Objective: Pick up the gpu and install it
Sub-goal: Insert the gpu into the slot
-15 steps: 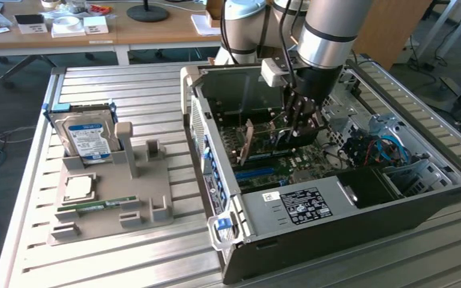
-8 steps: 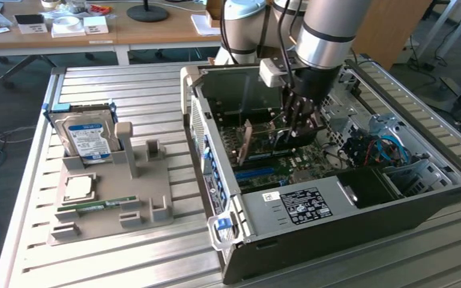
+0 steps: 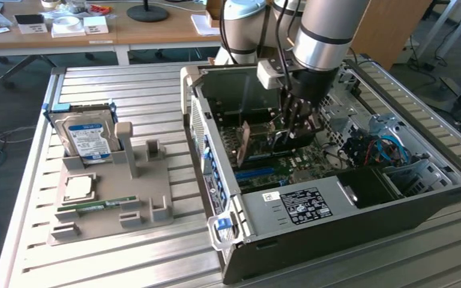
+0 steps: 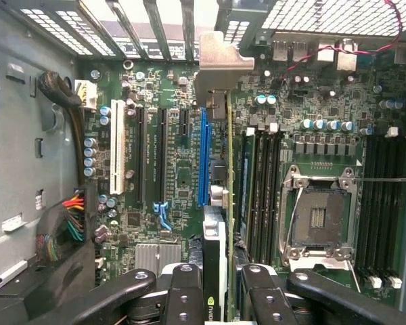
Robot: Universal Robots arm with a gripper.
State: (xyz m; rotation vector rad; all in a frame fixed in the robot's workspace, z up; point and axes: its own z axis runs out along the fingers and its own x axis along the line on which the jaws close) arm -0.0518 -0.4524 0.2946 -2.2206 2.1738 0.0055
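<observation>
The gpu [image 4: 216,244] is held edge-on between the closed fingers of the hand [image 4: 220,288], inside the open computer case [image 3: 422,198], above the motherboard [image 4: 169,169], seemingly just beside the blue slot [image 4: 203,156].

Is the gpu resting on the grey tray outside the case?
No, the gripper holds the gpu inside the case, at the motherboard.

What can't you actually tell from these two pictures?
- Whether the gpu sits in a slot: the wrist view sees it edge-on, and in the exterior view the jaws partly hide its lower edge.
- Hard drive label text: too small, exterior view.
- The arm higher up: cut off by the exterior view's top edge.
</observation>
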